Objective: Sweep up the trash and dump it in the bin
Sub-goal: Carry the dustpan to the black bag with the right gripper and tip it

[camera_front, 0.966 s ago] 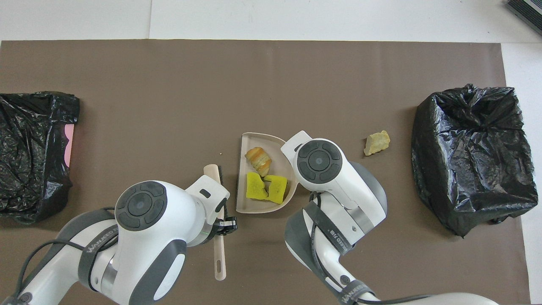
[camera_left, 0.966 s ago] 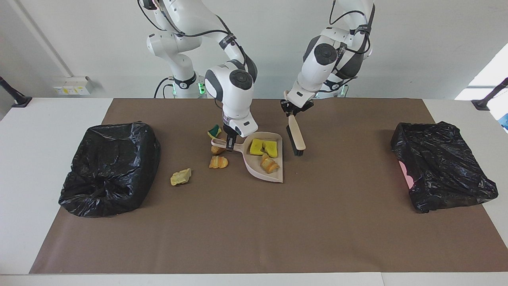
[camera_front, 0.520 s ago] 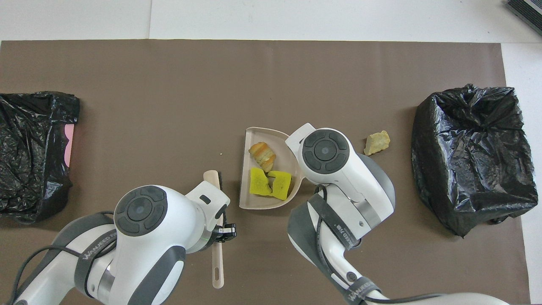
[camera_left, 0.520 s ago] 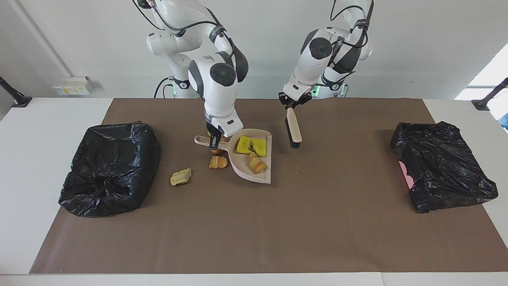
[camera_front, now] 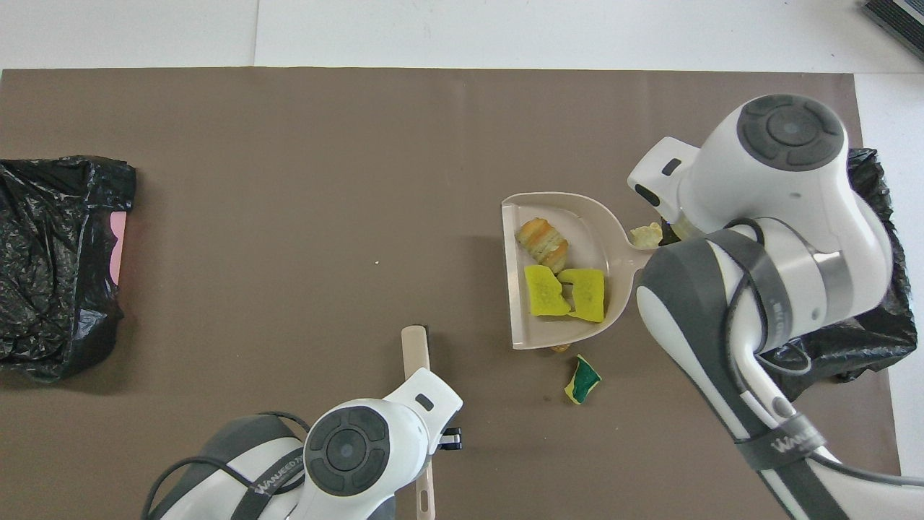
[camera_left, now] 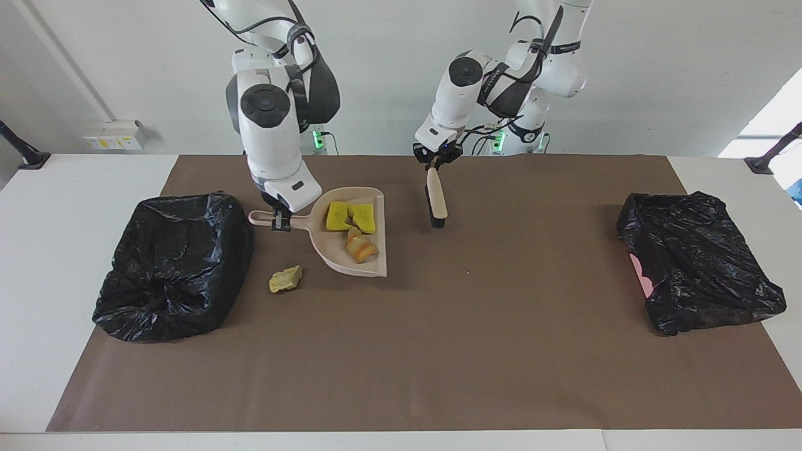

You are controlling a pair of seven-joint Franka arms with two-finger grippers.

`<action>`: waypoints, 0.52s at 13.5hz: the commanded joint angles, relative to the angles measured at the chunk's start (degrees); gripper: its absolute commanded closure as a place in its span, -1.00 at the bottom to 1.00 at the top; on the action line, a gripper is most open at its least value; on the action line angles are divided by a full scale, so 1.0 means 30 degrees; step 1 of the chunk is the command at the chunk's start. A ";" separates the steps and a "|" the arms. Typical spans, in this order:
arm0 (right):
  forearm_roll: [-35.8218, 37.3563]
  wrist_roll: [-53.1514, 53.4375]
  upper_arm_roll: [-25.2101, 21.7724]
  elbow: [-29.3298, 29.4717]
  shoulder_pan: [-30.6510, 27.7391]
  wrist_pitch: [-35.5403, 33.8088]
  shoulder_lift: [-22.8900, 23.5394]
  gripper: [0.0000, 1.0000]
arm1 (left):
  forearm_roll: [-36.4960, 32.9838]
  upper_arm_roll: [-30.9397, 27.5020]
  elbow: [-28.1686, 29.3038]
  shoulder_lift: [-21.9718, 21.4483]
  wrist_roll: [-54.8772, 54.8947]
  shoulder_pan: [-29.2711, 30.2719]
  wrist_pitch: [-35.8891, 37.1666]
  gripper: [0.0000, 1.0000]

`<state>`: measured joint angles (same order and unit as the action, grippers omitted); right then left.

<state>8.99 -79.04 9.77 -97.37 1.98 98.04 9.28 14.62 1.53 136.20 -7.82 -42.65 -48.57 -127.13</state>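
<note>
Trash (camera_left: 352, 227) rides dustpan (camera_left: 366, 265) beside right fingers (camera_left: 276, 221).

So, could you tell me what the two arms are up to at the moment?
The right gripper holds the dustpan by its handle, raised beside the black bin bag at the right arm's end. In the pan lie two yellow sponge pieces and a bread lump. The left gripper holds the brush upright, bristles down. A tan scrap and a green-and-yellow sponge bit are on the mat.
</note>
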 commanded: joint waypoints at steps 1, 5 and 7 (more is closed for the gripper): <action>-0.0186 -0.2854 0.0141 0.0582 -0.1765 -0.0950 -0.0337 1.00 | -0.0185 -0.0276 0.0038 0.0674 -0.1077 -0.0976 -0.1128 1.00; 0.0634 -0.6374 0.0082 0.1049 -0.4780 -0.0981 -0.0602 1.00 | -0.0795 -0.0277 0.0009 0.0935 -0.1018 -0.1356 -0.1157 1.00; 0.1449 -0.6582 -0.0006 0.1227 -0.6481 -0.0865 -0.0602 1.00 | -0.1093 -0.0277 -0.0079 0.1406 -0.1106 -0.1680 -0.1332 1.00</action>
<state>11.14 -96.82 9.28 -94.66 -13.52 96.48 7.81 12.97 1.55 136.19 -4.77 -44.54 -51.51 -129.86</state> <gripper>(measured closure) 0.687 0.749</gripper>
